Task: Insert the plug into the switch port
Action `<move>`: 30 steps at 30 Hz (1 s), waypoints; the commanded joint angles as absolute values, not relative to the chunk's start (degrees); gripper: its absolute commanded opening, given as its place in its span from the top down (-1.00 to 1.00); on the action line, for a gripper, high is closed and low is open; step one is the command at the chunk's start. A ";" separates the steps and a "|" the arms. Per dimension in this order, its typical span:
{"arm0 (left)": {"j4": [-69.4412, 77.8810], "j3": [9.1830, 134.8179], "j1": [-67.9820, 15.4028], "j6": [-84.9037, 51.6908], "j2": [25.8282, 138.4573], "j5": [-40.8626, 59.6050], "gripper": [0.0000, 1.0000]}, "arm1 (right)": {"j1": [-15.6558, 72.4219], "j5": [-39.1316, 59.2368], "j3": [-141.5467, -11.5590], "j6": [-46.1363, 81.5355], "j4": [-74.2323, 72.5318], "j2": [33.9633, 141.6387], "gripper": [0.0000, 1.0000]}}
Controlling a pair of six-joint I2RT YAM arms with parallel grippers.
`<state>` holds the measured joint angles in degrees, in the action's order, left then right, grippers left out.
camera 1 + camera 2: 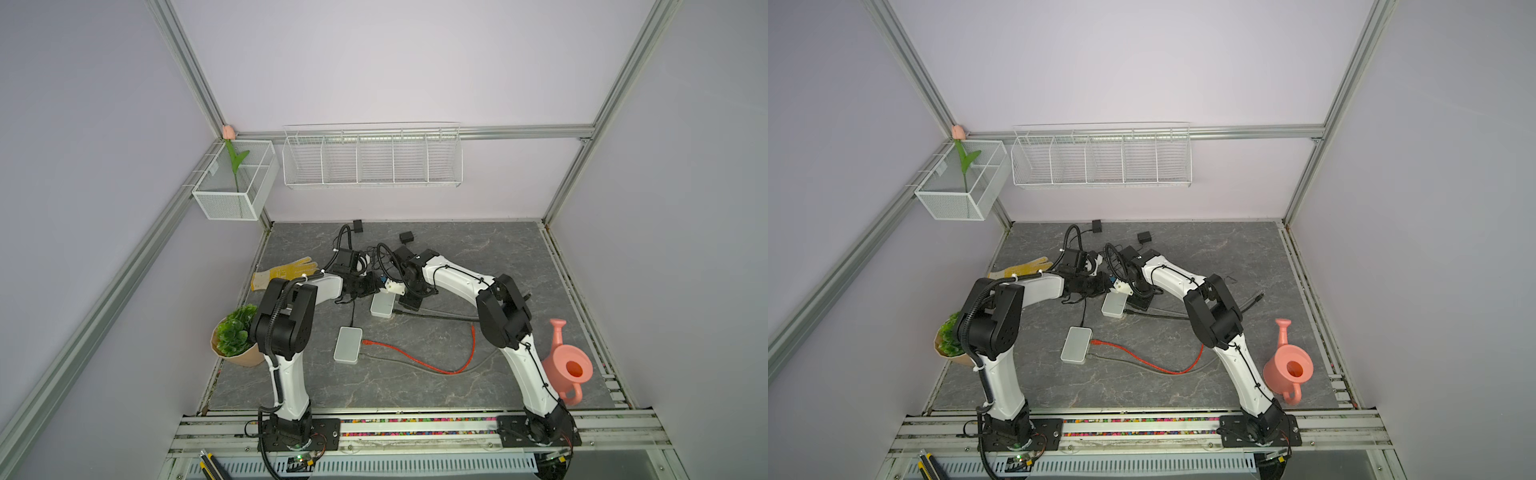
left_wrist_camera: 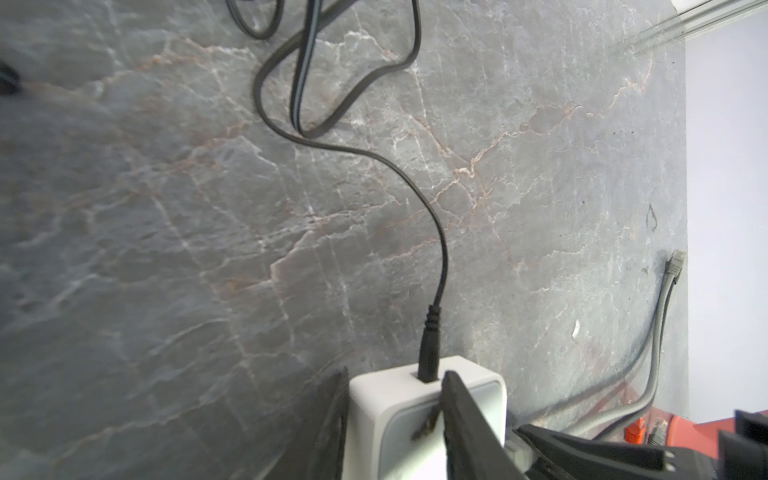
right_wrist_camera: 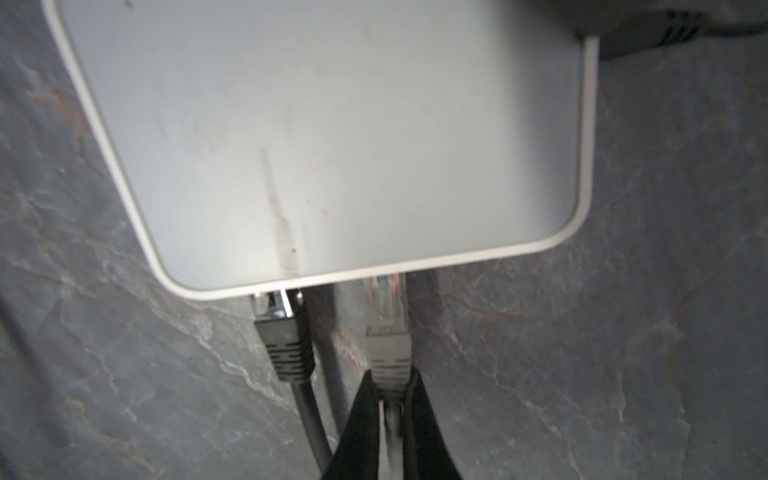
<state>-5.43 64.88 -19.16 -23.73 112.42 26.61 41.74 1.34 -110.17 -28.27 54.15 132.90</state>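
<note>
Two switches: both lie flat on the dark marbled counter [image 1: 498, 245]; the switch [image 1: 381, 306] I work on sits between my wrists; the second switch [image 1: 348, 345] lies nearer my bases, with an orange cable [image 1: 415, 359] plugged in
Plug [image 3: 386, 320]: grey boot; its clear tip is at the port edge of the switch, just under the rim; how deep it sits I cannot tell
Black plug [image 3: 284, 332]: seated in the port just beside mine
Right jaws: pinched together on the plug's boot, a finger [image 3: 359, 419] on either side
Left jaws: clamped on the switch at its far end; one finger [image 2: 332, 424] against its side wall, the other across its grey top, just by the black power lead [image 2: 430, 353]
Elsewhere: pink watering can [image 1: 557, 365] to my right; potted plant [image 1: 235, 332] and yellow glove [image 1: 286, 270] to my left
</note>
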 commanded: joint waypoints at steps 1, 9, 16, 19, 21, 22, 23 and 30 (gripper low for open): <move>-7.15 62.65 -21.26 -23.68 113.94 27.59 0.24 | 42.09 3.34 -111.31 -26.74 48.15 131.71 0.85; -5.45 61.26 -21.46 -24.70 113.61 26.71 0.24 | 44.23 7.68 -106.89 -27.01 45.97 129.95 0.86; -5.08 60.52 -21.88 -24.96 113.18 26.19 0.24 | 44.22 9.93 -104.26 -25.62 43.21 128.01 0.86; -5.13 60.22 -21.93 -24.97 112.80 26.09 0.24 | 44.26 7.21 -104.45 -24.21 42.55 128.27 0.86; -5.23 59.87 -21.97 -24.74 112.37 25.85 0.24 | 44.00 4.07 -105.19 -23.65 43.17 128.99 0.86; -5.35 59.72 -21.97 -24.57 112.10 25.76 0.24 | 43.78 2.86 -105.75 -23.56 44.00 129.36 0.86; -5.44 59.59 -21.97 -24.44 112.06 25.61 0.24 | 43.54 1.84 -105.90 -23.40 44.44 129.69 0.85; -5.69 59.76 -21.95 -23.99 112.39 25.52 0.24 | 42.01 -1.15 -105.64 -23.57 45.70 129.81 0.85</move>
<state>0.01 61.76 -19.57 -24.40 111.63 25.08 42.37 1.15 -104.71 -25.08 48.58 130.39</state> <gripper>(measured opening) 0.378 0.100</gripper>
